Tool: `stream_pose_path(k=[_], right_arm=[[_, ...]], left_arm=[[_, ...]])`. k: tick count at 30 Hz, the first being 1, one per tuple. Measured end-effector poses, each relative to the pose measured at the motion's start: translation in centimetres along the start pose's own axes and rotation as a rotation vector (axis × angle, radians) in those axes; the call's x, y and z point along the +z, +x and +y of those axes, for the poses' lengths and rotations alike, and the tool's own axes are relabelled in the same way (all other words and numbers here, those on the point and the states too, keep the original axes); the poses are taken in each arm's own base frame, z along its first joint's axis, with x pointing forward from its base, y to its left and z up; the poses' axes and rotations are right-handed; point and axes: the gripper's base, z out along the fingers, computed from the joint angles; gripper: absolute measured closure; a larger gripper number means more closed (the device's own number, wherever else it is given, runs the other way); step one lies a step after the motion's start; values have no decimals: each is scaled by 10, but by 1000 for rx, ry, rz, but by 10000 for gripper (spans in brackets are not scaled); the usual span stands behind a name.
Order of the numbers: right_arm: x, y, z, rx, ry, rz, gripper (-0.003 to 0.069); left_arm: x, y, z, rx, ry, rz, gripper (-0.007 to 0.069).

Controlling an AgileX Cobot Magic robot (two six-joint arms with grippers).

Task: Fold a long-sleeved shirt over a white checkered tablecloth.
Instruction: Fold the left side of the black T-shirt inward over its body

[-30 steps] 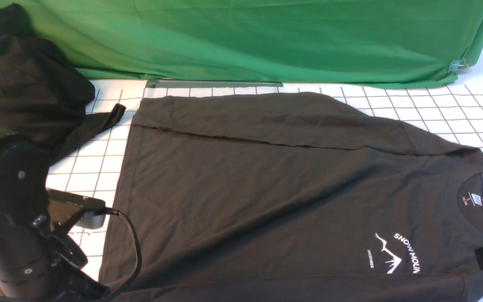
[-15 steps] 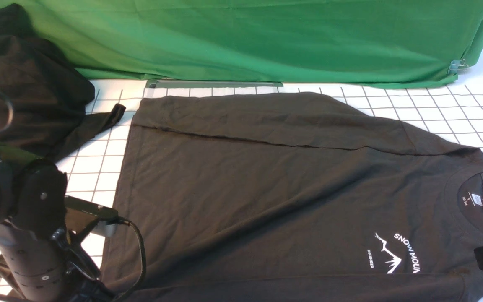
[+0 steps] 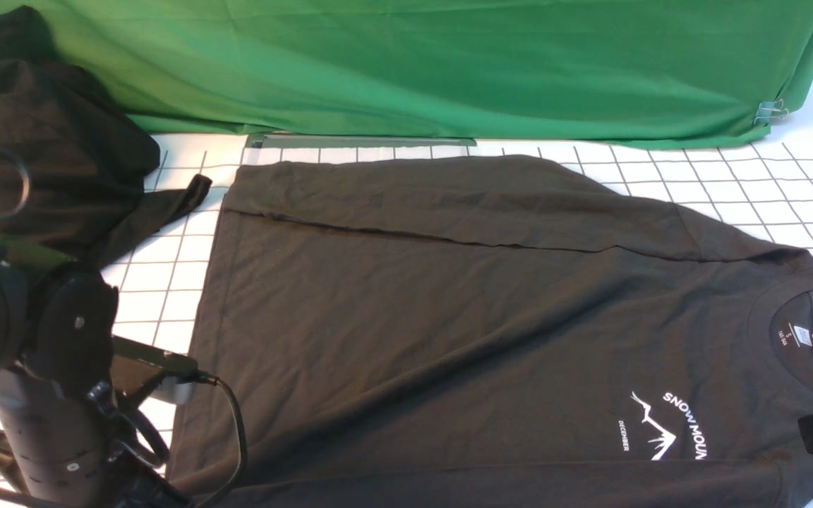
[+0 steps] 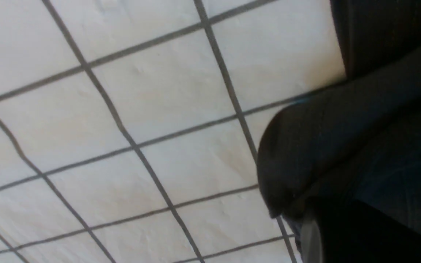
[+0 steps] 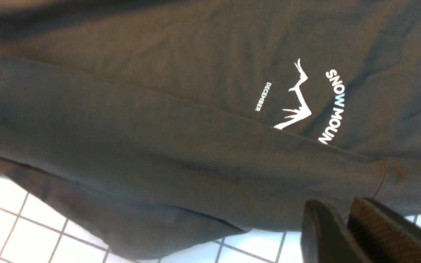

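Note:
The long-sleeved shirt point(image 3: 449, 317) lies flat on the white checkered tablecloth point(image 3: 731, 183), neck to the right, with the far sleeve folded across its body. Its white mountain logo point(image 3: 660, 423) faces up. My left arm point(image 3: 53, 395) stands at the shirt's near left hem corner. In the left wrist view the left gripper point(image 4: 305, 223) is shut, with a bulge of dark shirt cloth point(image 4: 342, 146) gathered at its tip above the tablecloth point(image 4: 122, 109). My right gripper point(image 5: 344, 210) hovers over the shirt's near edge by the shoulder seam point(image 5: 380, 179), its fingers nearly together.
A plain green fabric point(image 3: 449, 63) hangs across the back, held by a clip point(image 3: 770, 111) at its right end. A blacker lumpy heap of cloth point(image 3: 39, 155) lies at the far left. A grey bar point(image 3: 360, 140) lies under the green fabric's edge.
My left arm has lowered a little at the shirt's hem corner, and its gripper has gone from open to shut there. The right gripper and the shirt have stayed in place.

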Motion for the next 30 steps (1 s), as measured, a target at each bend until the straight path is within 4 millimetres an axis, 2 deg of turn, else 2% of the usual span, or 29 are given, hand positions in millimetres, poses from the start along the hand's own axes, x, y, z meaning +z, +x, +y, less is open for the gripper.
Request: stream_pose_path(k=[6,14,16,19,20,21,22,23,24,25,26,28,30], right_arm=[[0,0,0,0,0,0,547],[0,-2,0,0,5,-26,544],[0,-4,-1,1,8,-43,543],[1,-4,0,11,-8,-35,542],[1,-4,1,13,-10,-35,541],[4,-3,2,11,-30,-12,536],[4,-3,2,11,-36,-4,536],[7,-2,4,-6,-67,27,533],[8,-2,4,-3,-71,32,532],[11,-1,7,-11,-111,66,529],[12,-1,8,-15,-123,75,526],[15,-1,9,-20,-146,92,522],[18,-1,11,-48,-166,114,516]], left_arm=[[-23,2,-3,4,47,-48,610],[-82,-18,-1,22,69,-286,610],[-111,-37,0,32,62,-397,610],[-135,-55,1,29,61,-478,610],[-136,-57,1,29,60,-483,610],[-150,-71,2,29,54,-526,610],[-152,-74,2,29,52,-535,610],[-162,-89,3,29,45,-564,610],[-163,-91,3,29,44,-567,610],[-167,-108,5,26,34,-574,610],[-168,-113,5,26,29,-573,610],[-166,-126,8,17,22,-568,610],[-159,-150,16,-5,17,-553,610]])
